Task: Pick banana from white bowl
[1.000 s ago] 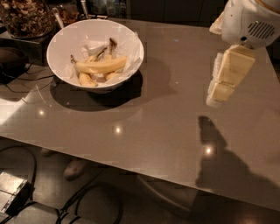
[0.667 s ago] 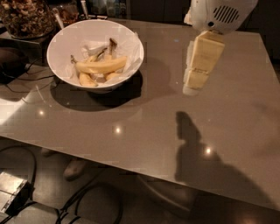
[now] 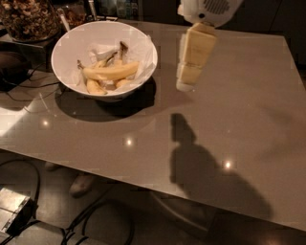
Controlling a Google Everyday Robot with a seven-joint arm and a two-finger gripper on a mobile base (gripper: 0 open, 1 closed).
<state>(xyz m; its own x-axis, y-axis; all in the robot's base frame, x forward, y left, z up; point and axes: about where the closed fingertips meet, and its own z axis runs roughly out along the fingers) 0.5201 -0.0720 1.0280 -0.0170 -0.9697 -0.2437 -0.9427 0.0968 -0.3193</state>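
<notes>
The white bowl [image 3: 139,46] stood on the counter [image 3: 248,110] close to its far-left corner, casting a dark shadow on the surface toward the near edge. The banana [image 3: 112,72] lay inside the bowl, across the middle, its thick pale-yellow body gently curved and its dark stem tip pointing toward the far edge. Two slimmer bananas [image 3: 95,87] lay under and beside it, nearer the bowl's front wall, and some crumpled white paper [image 3: 103,50] sat behind them.

The tool [image 3: 185,85] hung above the counter near the middle of the far edge, beside the bowl but apart from it, touching neither the bowl nor the banana. Its cream-coloured body pointed downward from the white arm housing [image 3: 210,8] at the top of the view. Whether the tool was apart or together could not be told from this angle; it carried nothing that could be seen.

The arm's shadow [image 3: 191,158] fell across the counter toward the near edge. A dark container of brown bits [image 3: 26,19] stood beyond the far-left corner, off the counter.
</notes>
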